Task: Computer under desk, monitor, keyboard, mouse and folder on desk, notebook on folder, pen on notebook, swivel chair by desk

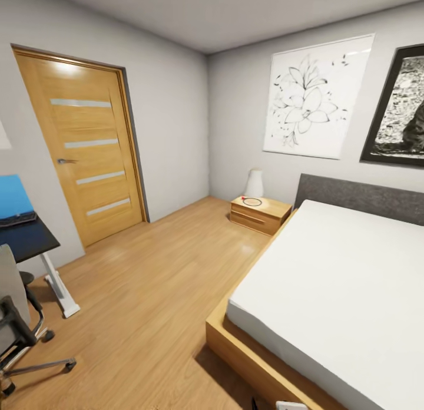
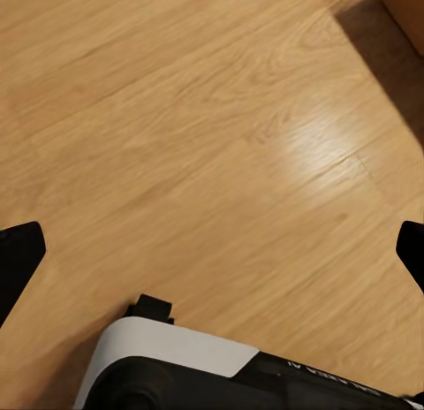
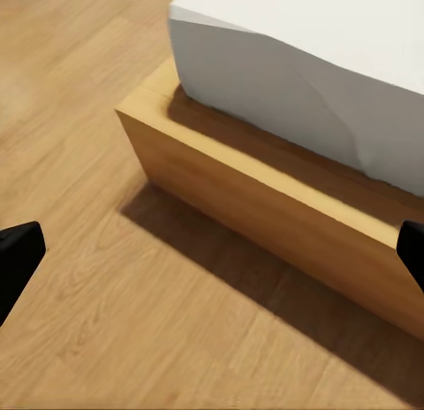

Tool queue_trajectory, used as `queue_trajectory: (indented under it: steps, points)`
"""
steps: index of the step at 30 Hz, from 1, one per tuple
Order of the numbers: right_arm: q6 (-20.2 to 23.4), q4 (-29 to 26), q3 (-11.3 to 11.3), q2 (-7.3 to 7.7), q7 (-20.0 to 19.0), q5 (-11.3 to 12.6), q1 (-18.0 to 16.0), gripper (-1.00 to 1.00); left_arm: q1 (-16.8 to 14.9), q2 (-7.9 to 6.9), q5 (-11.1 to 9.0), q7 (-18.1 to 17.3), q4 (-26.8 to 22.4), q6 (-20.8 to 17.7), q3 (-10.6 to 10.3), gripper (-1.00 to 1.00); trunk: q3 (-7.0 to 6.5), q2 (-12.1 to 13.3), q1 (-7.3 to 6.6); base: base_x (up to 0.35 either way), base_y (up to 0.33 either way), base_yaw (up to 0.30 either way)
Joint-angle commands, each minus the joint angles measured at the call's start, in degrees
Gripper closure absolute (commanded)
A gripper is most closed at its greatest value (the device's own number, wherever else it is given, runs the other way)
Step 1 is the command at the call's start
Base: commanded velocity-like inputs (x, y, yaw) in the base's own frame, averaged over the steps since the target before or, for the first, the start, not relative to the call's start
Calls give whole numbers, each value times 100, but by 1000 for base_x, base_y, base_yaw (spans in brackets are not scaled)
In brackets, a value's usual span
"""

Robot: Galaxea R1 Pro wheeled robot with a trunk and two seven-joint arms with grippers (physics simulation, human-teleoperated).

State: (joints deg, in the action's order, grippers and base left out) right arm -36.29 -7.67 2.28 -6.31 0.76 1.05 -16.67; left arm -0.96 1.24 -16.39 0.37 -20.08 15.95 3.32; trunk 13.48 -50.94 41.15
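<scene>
I'm looking into a home bedroom: a white-mattressed bed (image 1: 341,280) on a wooden frame, a bedside cabinet (image 1: 260,213), a wooden door (image 1: 88,145), framed pictures (image 1: 315,98), and a desk (image 1: 26,239) corner.

In the left wrist view, two matte black fingertips (image 2: 19,260) with slanted inner edges enter from opposite sides. Between them lies a rounded part of the robot's body (image 2: 168,353): a glossy white shell over a black lower section, a small black block at its upper edge, faint pale lettering along the black. The right wrist view shows the same blunt black fingertips (image 3: 18,255).
</scene>
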Motion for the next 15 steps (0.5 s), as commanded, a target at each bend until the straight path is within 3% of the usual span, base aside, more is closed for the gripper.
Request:
queue_trajectory:
  steps: [1, 4, 15]
  points:
    - [-18, 2, 18, -2, -6, 7, -3, -100, -3, 2, 4, -1, 7, 28, 26, -100, 13, -6, 0, 0, 0, 247]
    - [-18, 3, 18, -1, -6, 2, -3, -100, -3, 6, 4, -1, 22, 203, 33, -100, 27, -6, 0, 4, 0, 246]
    - [-18, 11, 0, -1, -14, -25, -3, -100, -5, 4, 4, 3, 40, 364, 39, -100, 87, -6, 0, 268, 0, 220]
